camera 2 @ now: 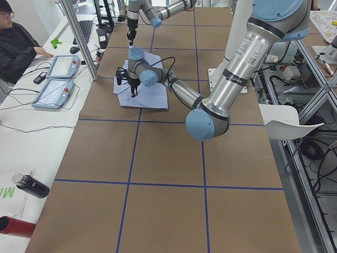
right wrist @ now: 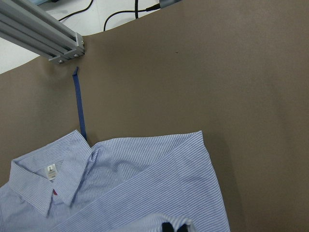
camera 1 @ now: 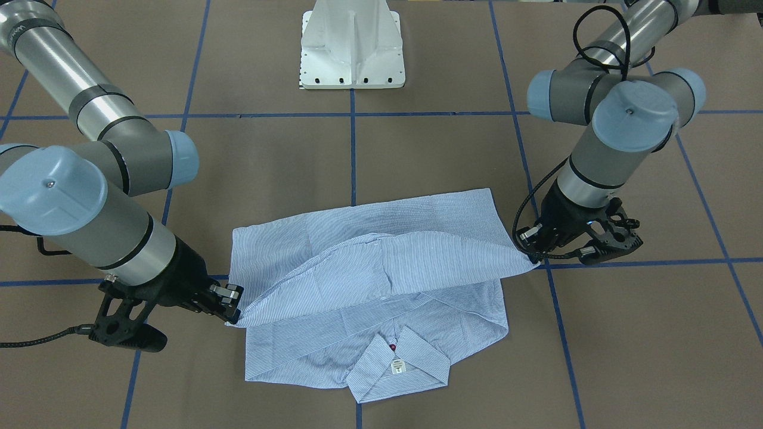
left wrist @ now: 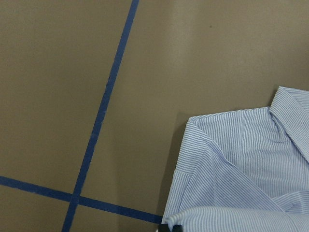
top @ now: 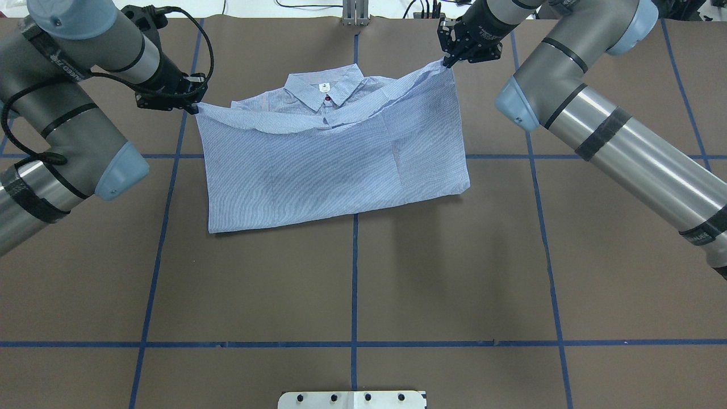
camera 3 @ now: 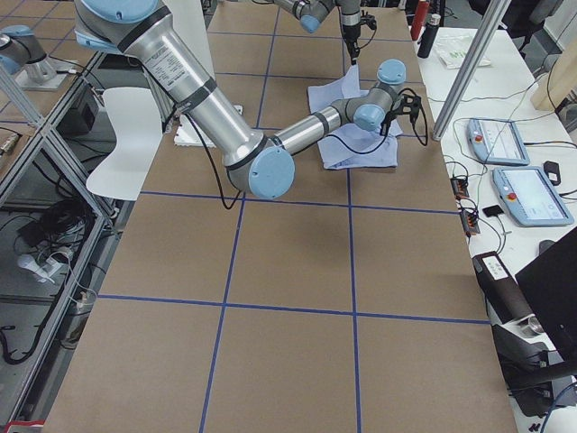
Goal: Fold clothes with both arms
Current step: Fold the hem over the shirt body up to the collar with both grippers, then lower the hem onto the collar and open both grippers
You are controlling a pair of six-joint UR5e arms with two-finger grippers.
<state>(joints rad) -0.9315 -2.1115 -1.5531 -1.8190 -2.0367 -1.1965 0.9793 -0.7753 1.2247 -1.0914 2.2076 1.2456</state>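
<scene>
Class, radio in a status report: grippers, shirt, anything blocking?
Left gripper, right gripper shut on shirt corners. Held edge raised near collar. Nothing blocking.

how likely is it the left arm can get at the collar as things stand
Likely within reach, but not free. The collar lies uncovered with nothing between, yet the left arm has its jaws shut on a lifted corner of the shirt and must let go first.

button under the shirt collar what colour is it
Red; the button shows best in the exterior front-facing view.
</scene>
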